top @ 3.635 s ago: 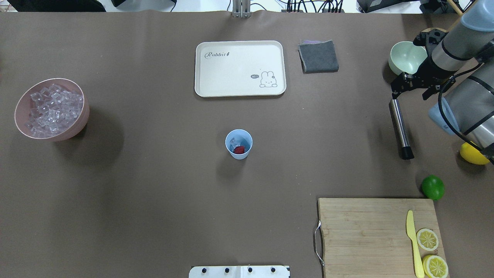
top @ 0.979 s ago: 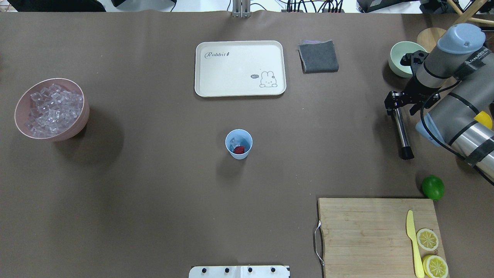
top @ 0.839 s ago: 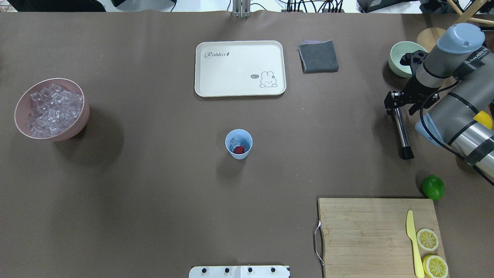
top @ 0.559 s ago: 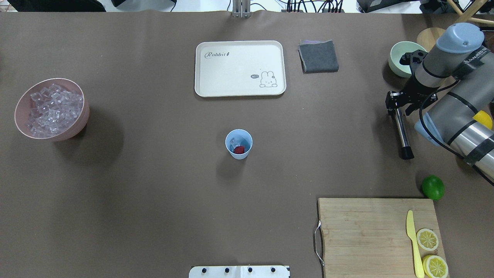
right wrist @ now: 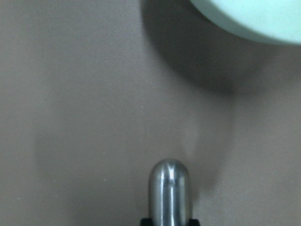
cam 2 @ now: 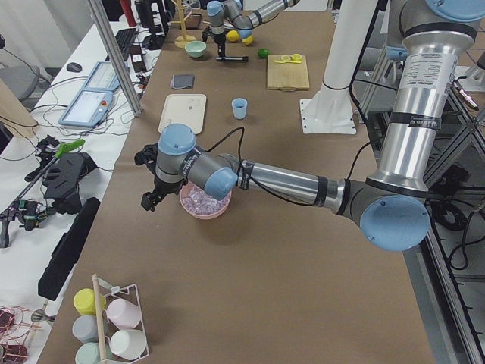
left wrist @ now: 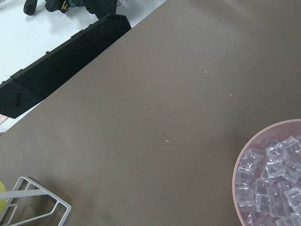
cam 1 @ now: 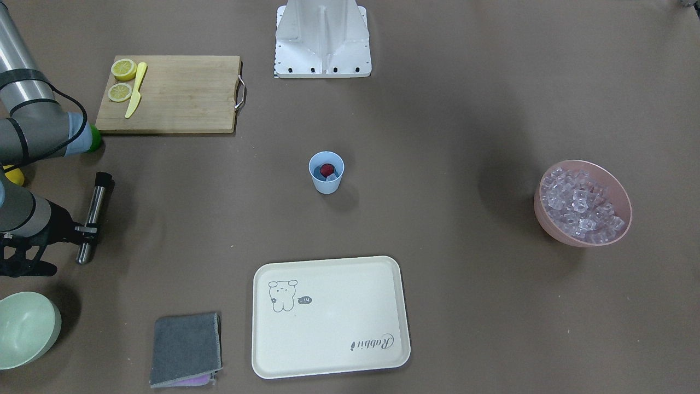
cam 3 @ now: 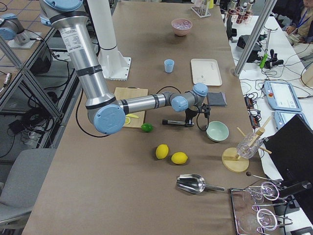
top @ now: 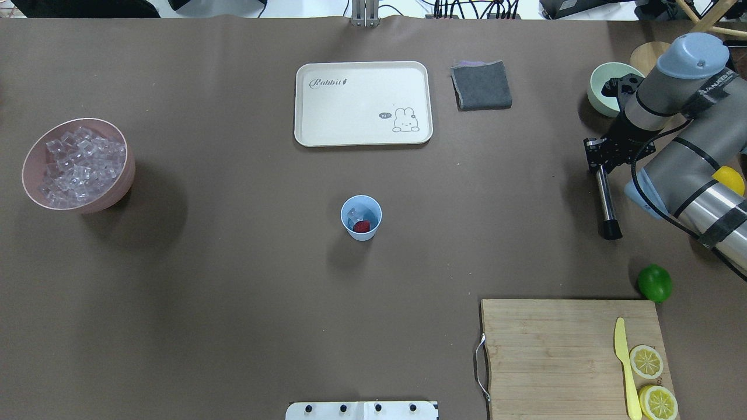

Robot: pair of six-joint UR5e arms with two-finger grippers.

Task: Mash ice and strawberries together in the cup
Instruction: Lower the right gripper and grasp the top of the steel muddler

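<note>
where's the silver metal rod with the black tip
Overhead view, robot's right: the silver metal rod lies between the pale green bowl and the green lime, the right gripper closed on its far end.

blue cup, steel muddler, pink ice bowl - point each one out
blue cup [cam 1: 326, 186]: front-facing view, on its outer wall.
steel muddler [top: 603, 198]: overhead view, middle of its shaft.
pink ice bowl [top: 131, 172]: overhead view, on its outer wall.

Even bright overhead light; soft shadows beside cup [top: 362, 235], pink bowl [top: 128, 175]; right wrist view blurred.
</note>
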